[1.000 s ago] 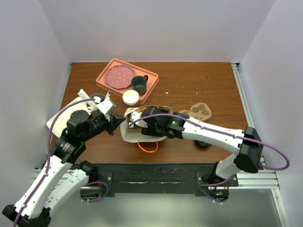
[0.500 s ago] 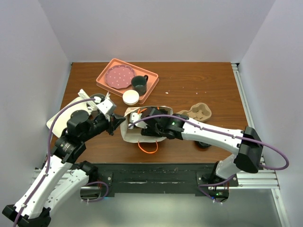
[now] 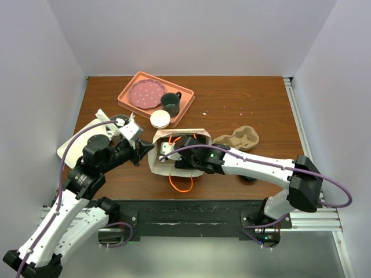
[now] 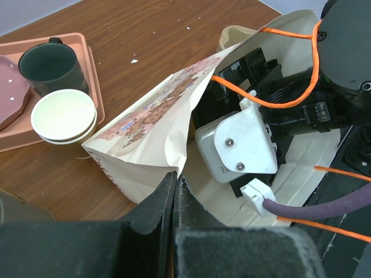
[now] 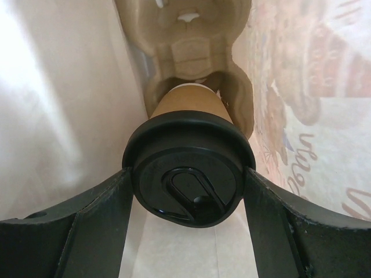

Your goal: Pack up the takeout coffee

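The takeout coffee (image 5: 188,174), a tan cup with a black lid, is inside the paper bag (image 3: 157,167). My right gripper (image 5: 186,176) is shut on the takeout coffee, a finger pressed to each side of the lid. The cup's far end sits at a pocket of a cardboard carrier (image 5: 185,46) deep in the bag. In the top view the right gripper (image 3: 182,153) reaches into the bag's mouth, and the cup is hidden there. My left gripper (image 4: 175,180) is shut on the bag's edge (image 4: 174,145), holding the mouth apart. One orange handle loops over the right wrist; the other hangs out over the bag's front side.
A salmon tray (image 3: 128,103) at the back carries a pink plate (image 3: 145,92) and a dark green mug (image 3: 170,102). A white cup (image 3: 160,119) stands beside it. Another cardboard carrier (image 3: 240,138) lies right of the bag. A loose black lid (image 3: 250,176) sits under my right arm.
My right gripper has gone deeper into the bag with the coffee, and the bag's mouth now stands wider around it. The left arm has held still.
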Action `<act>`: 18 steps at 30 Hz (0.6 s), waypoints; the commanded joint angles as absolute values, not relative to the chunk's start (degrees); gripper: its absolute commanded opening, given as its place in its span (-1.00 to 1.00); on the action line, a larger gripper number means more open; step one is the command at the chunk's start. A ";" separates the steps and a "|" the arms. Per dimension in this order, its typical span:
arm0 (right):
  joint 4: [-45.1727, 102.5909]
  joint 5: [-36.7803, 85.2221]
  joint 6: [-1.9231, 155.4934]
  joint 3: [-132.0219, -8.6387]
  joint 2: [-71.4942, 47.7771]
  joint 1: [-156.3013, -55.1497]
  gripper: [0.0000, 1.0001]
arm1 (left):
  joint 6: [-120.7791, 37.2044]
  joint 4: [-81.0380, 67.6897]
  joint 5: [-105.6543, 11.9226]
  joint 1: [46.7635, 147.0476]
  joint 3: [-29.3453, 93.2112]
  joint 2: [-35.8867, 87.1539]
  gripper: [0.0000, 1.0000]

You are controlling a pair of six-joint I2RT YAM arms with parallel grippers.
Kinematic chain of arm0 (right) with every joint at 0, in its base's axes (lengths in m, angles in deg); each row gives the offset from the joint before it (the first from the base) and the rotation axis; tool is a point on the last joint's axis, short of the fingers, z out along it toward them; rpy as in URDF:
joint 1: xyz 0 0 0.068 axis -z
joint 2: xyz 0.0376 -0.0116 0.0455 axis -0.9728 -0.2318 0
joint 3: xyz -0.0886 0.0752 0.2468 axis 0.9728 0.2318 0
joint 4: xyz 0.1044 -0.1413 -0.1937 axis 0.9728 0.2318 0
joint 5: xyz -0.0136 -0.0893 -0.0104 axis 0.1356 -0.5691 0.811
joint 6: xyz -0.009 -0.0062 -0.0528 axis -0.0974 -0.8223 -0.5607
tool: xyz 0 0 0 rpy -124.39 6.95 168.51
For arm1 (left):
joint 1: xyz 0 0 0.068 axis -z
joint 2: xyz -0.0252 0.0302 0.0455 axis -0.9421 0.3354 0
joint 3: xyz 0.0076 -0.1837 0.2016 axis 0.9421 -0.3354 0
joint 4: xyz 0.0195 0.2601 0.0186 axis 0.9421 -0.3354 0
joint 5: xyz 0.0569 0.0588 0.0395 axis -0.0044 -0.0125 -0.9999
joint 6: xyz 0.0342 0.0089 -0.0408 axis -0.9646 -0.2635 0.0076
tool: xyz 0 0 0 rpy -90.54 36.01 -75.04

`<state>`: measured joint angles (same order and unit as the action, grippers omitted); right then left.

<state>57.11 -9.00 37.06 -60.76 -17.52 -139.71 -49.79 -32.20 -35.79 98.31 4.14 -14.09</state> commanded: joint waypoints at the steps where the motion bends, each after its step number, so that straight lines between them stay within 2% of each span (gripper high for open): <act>1: 54.48 -12.24 35.16 -60.26 -15.77 -139.97 -0.75 | -50.47 -31.81 -34.91 98.53 4.59 -14.62 -1.00; 18: 53.60 -10.84 30.33 -58.68 -15.42 -139.79 -0.76 | -50.29 -32.68 -33.68 98.53 5.56 -15.06 -1.00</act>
<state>54.40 -10.99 32.82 -59.16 -17.25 -139.69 -49.77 -33.22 -35.20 98.31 4.14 -14.62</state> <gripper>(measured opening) 0.730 0.013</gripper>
